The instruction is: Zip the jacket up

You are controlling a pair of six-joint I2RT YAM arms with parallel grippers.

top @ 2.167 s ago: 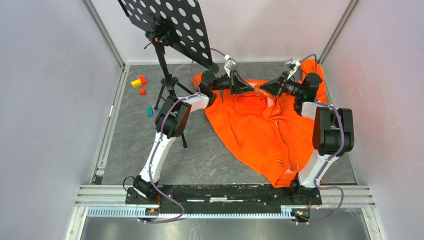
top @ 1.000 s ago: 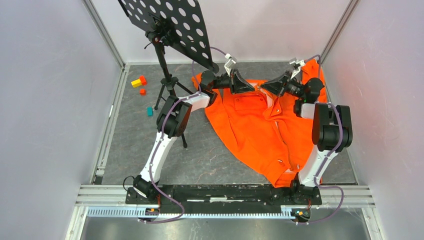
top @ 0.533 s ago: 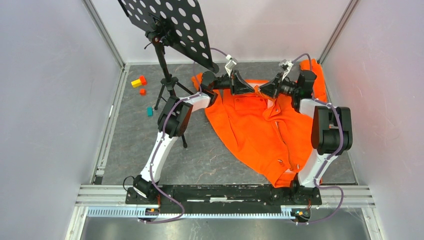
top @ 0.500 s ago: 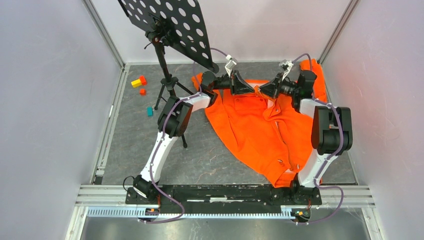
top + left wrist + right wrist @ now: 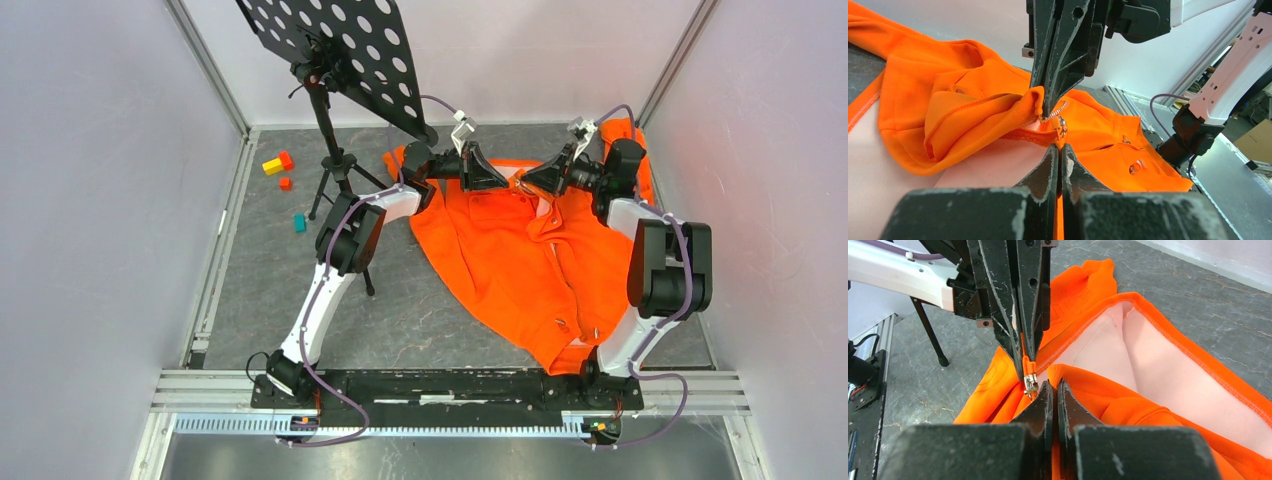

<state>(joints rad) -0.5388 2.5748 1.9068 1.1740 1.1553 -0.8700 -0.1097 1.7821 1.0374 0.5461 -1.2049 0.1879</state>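
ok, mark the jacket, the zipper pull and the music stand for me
jacket (image 5: 510, 265), top view, front panel below the chest pocket.
zipper pull (image 5: 1062, 126), left wrist view, metal slider body.
music stand (image 5: 330, 40), top view, perforated black plate.

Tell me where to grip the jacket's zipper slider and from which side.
Probably the small metal slider itself, pinched across its flat faces. Come from the collar end, along the zipper: folds of the jacket crowd both sides, and the slider hangs clear of them.

readable text: none tbh | jacket (image 5: 520, 260): no logo or tag i can make out | numbers/signs: nothing legible either
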